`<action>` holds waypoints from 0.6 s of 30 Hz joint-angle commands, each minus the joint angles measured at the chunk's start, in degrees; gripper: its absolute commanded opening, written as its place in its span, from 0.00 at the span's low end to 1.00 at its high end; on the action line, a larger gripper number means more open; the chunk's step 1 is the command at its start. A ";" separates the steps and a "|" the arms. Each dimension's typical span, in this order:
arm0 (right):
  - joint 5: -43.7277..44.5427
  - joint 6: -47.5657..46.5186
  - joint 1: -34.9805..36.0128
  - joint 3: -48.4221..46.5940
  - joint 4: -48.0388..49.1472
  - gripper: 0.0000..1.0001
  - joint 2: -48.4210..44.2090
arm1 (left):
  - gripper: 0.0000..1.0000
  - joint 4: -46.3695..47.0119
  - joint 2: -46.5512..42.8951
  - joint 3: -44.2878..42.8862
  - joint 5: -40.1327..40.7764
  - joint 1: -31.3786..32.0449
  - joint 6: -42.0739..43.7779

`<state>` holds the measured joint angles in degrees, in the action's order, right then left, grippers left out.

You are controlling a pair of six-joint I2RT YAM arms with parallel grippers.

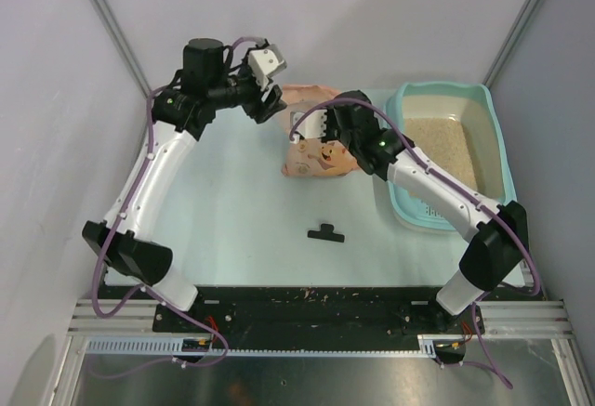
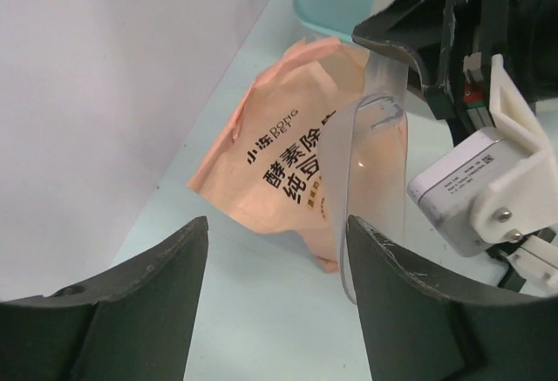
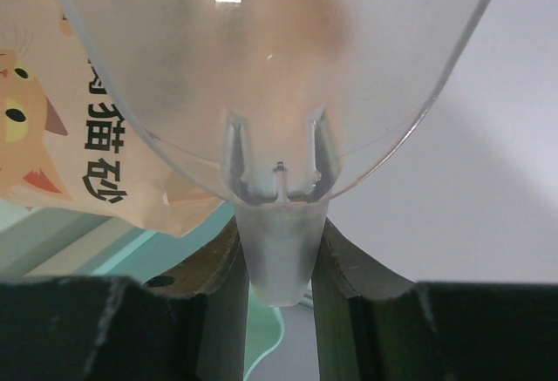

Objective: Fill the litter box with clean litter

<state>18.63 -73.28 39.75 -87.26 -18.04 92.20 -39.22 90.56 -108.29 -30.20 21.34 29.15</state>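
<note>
The teal litter box (image 1: 493,127) stands at the back right with beige clean litter (image 1: 451,141) spread in it. Its corner shows in the left wrist view (image 2: 327,10). My right gripper (image 1: 323,124) is shut on the handle (image 3: 279,259) of a clear plastic scoop (image 3: 270,67), held over the peach-pink cat bag (image 1: 311,160). I see no granules in the scoop (image 2: 370,163). My left gripper (image 1: 270,101) is open and empty, just left of the bag's top (image 2: 279,163), with its right finger (image 2: 392,294) close beside the scoop.
A small black part (image 1: 325,232) lies on the table in front of the bag. Grey walls close in on the left, back and right. The right arm (image 1: 437,188) lies across the litter box's near left corner.
</note>
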 commanded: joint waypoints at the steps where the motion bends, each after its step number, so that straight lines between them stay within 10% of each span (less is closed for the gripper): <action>1: 0.88 -2.75 1.30 0.34 3.19 0.00 -3.00 | 0.68 -1.56 0.05 -1.93 -1.26 0.45 8.91; 18: -6.41 7.79 1.74 -4.67 -6.04 0.00 -3.00 | 0.42 -1.82 3.30 1.41 -10.85 3.09 15.24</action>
<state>15.00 -69.97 41.17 -87.33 -21.71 91.74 -41.25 92.62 -107.57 -37.36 23.33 41.17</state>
